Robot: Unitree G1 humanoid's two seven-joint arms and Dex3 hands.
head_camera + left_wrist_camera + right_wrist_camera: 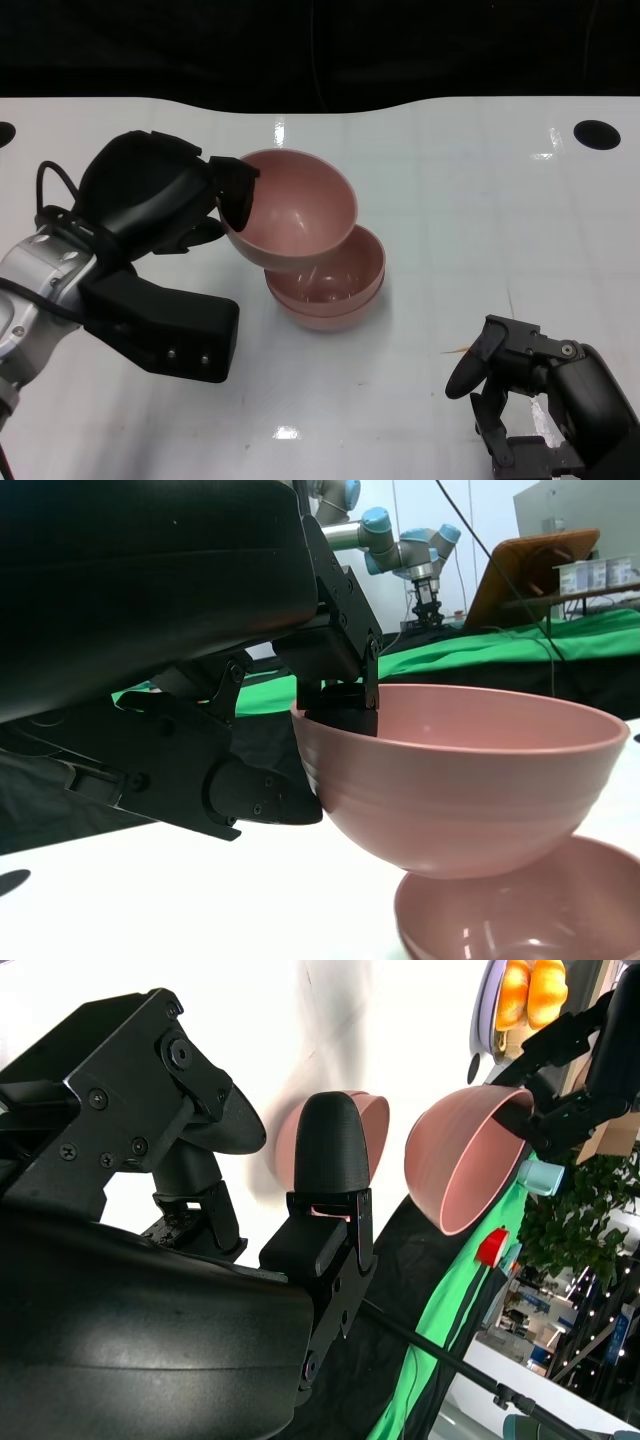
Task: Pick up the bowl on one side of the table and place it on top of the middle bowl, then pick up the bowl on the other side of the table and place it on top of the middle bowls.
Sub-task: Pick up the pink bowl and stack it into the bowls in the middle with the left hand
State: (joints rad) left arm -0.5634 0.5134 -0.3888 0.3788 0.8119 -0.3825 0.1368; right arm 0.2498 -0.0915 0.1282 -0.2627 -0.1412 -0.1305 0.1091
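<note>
My left hand [170,205] pinches the near-left rim of a pink bowl [295,210] and holds it tilted in the air, just above and to the left of the pink middle bowls [335,290], which sit nested on the white table. In the left wrist view the held bowl [460,780] hangs over the lower bowl [520,910], with a fingertip [340,705] inside its rim. My right hand [530,390] hovers above the table at the front right, holding nothing, fingers apart. The right wrist view shows the held bowl [465,1155] and the stack [375,1130] behind my own fingers [330,1155].
The white table [480,220] has a black hole [597,133] at the far right corner and a dark edge along the back. A small orange speck [458,349] lies near my right hand.
</note>
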